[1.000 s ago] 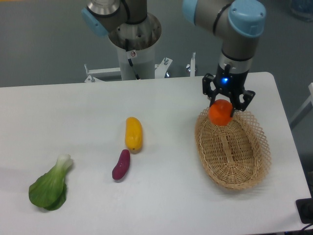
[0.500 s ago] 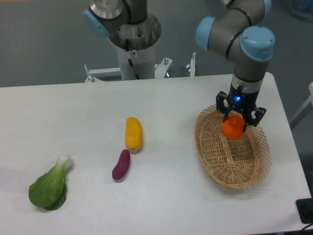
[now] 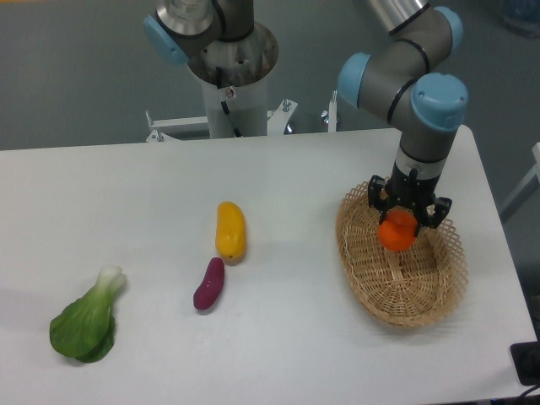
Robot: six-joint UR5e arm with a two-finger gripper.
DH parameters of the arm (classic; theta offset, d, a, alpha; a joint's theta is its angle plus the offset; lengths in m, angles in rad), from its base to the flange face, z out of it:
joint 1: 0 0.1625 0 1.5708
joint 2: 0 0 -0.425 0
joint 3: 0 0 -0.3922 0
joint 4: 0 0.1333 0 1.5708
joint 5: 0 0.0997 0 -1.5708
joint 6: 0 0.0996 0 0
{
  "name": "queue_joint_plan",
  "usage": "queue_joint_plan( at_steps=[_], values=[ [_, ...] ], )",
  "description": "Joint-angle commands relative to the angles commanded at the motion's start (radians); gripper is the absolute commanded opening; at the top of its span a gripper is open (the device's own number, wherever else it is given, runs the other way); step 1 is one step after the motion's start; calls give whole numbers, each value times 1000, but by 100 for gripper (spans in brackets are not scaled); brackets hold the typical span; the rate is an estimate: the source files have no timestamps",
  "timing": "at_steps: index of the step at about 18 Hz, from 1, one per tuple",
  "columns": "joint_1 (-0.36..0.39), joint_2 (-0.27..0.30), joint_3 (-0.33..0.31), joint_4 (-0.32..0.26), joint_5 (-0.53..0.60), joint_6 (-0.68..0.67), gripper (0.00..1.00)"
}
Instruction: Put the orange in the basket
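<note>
The orange [image 3: 397, 233] is small, round and bright orange. My gripper [image 3: 402, 224] is shut on it and holds it over the basket's middle. The basket is an oval tan wicker one with a lacy rim, at the right of the white table. I cannot tell whether the orange touches the basket floor.
A yellow-orange elongated vegetable [image 3: 229, 229] and a purple sweet potato [image 3: 208, 284] lie at the table's middle. A green bok choy [image 3: 84, 325] lies at the front left. The robot base column [image 3: 229, 67] stands behind the table. The table's right edge is close to the basket.
My gripper has carried the orange from the basket's far rim forward over its middle and then lowered it toward the basket. The other objects have not moved.
</note>
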Motion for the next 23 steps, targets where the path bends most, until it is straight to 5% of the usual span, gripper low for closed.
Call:
queue_joint_plan(
  at_steps=[3,10,23],
  values=[
    [0,0,0,0,0,0,53],
    [6,9,11,0,-3,11,100],
    [21,49,80,-12,38,38,100]
  ],
)
